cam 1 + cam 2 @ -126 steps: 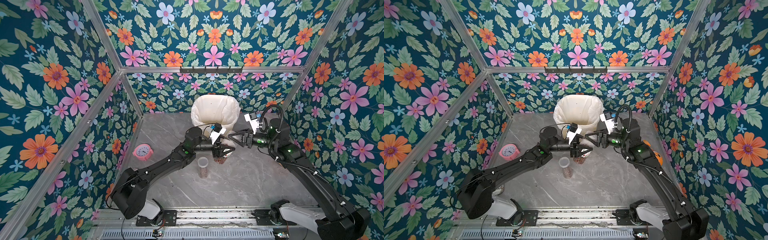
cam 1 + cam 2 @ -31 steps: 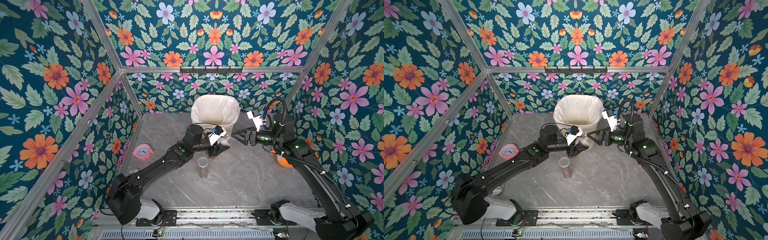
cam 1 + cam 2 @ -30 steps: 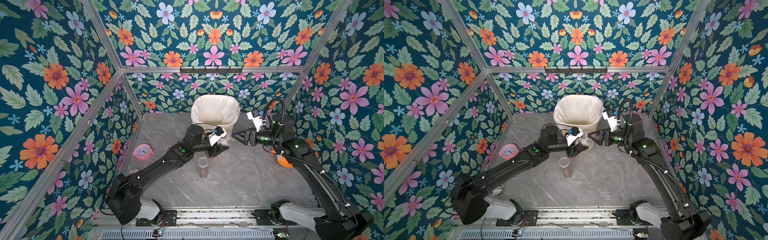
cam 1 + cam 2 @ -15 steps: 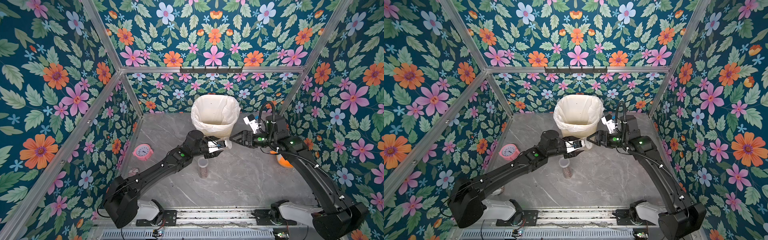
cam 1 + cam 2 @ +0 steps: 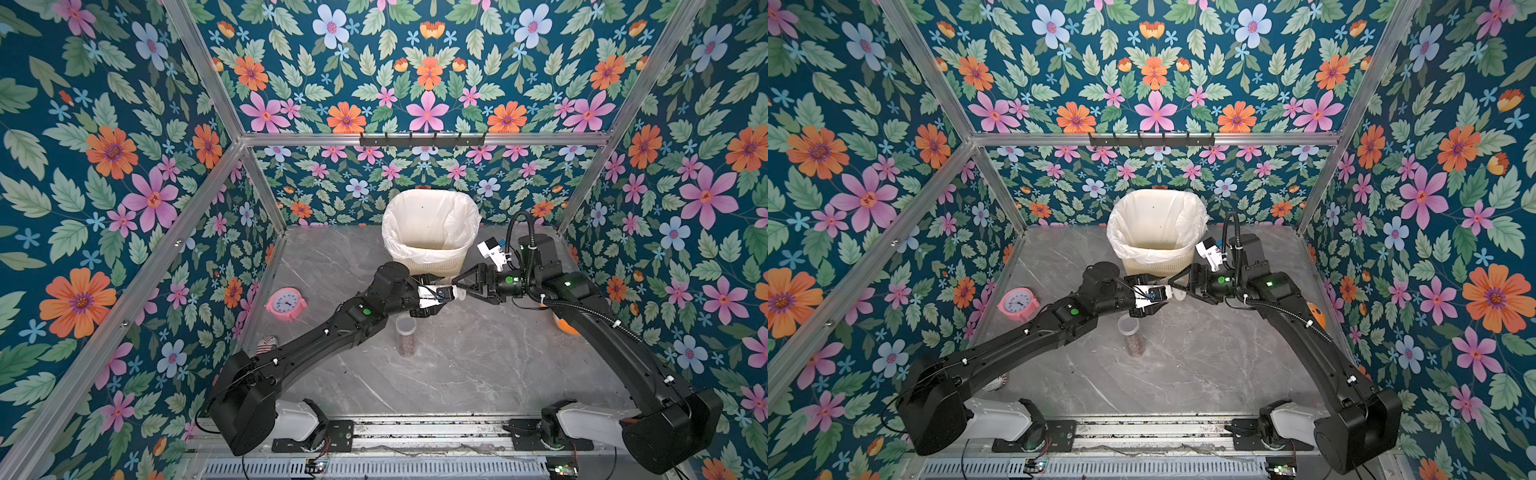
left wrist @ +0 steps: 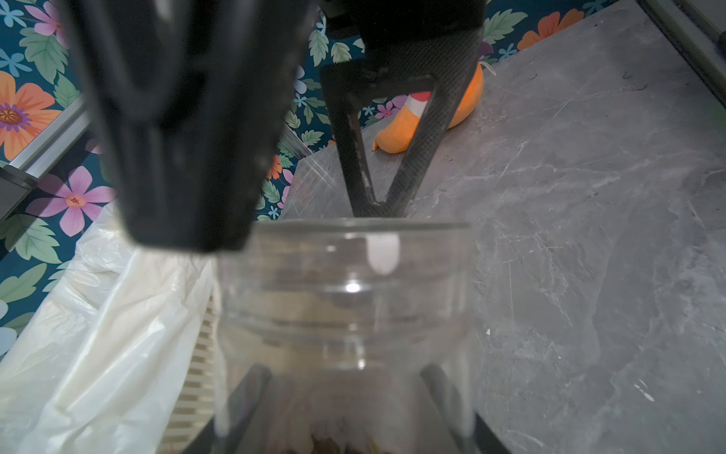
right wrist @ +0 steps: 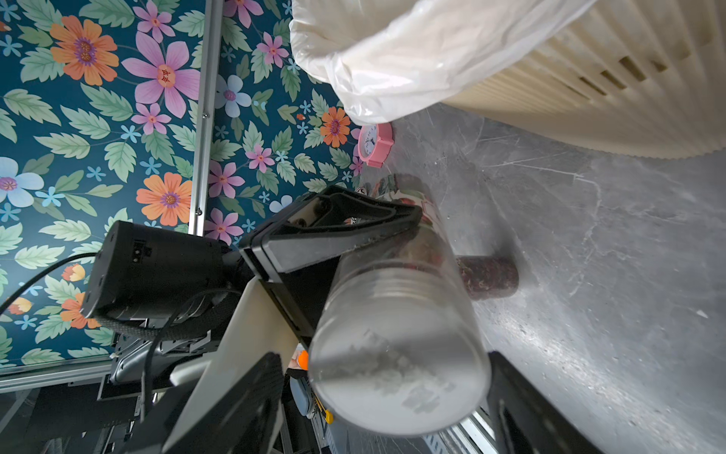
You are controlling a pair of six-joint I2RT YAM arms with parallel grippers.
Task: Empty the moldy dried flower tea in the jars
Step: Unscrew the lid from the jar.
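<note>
**Lid removal on the wider jar.** The wider jar (image 6: 345,298) is held on its side just near of the cream ribbed bin (image 5: 428,261). The left gripper (image 5: 1165,296) is clamped on the clear body, its jaws parted only by the jar's width. The right gripper (image 5: 461,289) meets it from the right, jaws standing either side of the flat white lid (image 7: 400,373). The right wrist view shows a sliver of gap beside one finger, so the lid is not yet pinched. For a clean removal, the right jaws should seat squarely on the lid's rim before any twist. The turn should run about the jar's own axis, with the left grip bracing the body against slip. The moldy dried flower tea (image 7: 428,251) lies toward the base end of the jar. The jar hangs short of the bin's liner, so the mouth is best kept level or raised until it is over the bin; otherwise loose buds would likely fall on the marble table (image 5: 478,374). The narrower jar (image 5: 406,334) stands upright and part-filled just near of the two grippers. It is the one real obstacle, since an arm that drops or swings nearward could topple it. The pink clock (image 5: 286,304) at the left wall and the orange toy (image 6: 396,133) at the right wall lie well apart from the work.
</note>
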